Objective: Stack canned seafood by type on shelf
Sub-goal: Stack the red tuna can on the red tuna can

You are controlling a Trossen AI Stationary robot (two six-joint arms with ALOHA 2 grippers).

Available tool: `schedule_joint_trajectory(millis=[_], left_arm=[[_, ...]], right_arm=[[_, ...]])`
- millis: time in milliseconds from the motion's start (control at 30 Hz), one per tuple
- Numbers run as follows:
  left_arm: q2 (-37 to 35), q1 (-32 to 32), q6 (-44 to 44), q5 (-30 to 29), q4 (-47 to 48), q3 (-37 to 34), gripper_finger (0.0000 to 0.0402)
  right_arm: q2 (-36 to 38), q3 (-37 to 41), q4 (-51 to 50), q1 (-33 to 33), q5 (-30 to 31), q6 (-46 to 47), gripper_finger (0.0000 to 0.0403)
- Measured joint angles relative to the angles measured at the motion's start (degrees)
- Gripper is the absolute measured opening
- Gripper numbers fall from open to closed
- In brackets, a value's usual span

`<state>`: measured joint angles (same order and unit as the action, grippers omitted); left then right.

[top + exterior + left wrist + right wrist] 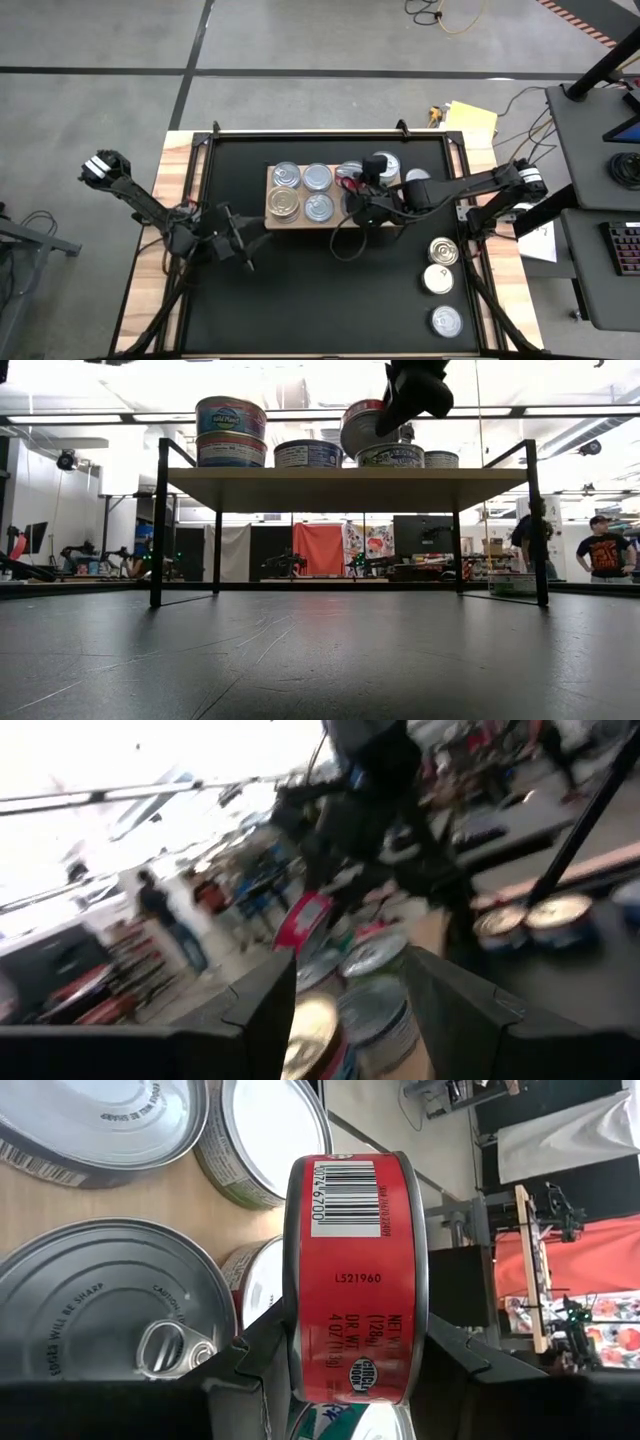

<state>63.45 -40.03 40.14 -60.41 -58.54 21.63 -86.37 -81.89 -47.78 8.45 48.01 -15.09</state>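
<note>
Right gripper (345, 1355) is clamped on a red can (352, 1275), held on edge so its round faces point sideways, not up. It's hanging over the right end of the shelf (272, 226), centre of the high view, with other cans (301, 190) parked left of it. So the can has to tip flat before it sits on a stack. Tight there, neighbours nearly touching. Three spare cans (442, 252) wait at lower right on the desk (320, 300). Left gripper (240, 255) idles lower left, fingers apart, holding nothing, farther from the shelf.
</note>
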Motion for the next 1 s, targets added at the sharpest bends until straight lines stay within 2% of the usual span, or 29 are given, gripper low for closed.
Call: schedule_joint_trajectory(millis=[133,267,1000], left_arm=[[0.2,0.3,0.0,-5.5,-0.1,0.0,0.0173],[0.2,0.3,0.8,-8.1,0.1,0.0,0.0173],[0.2,0.3,0.9,-8.2,1.2,0.0,0.0173]], right_arm=[[0.0,0.0,0.0,-0.1,0.0,1.0,0.0134],[-0.8,0.2,-0.1,-0.4,0.1,1.1,0.0134],[-1.1,0.2,0.0,-2.3,0.1,1.1,0.0134]])
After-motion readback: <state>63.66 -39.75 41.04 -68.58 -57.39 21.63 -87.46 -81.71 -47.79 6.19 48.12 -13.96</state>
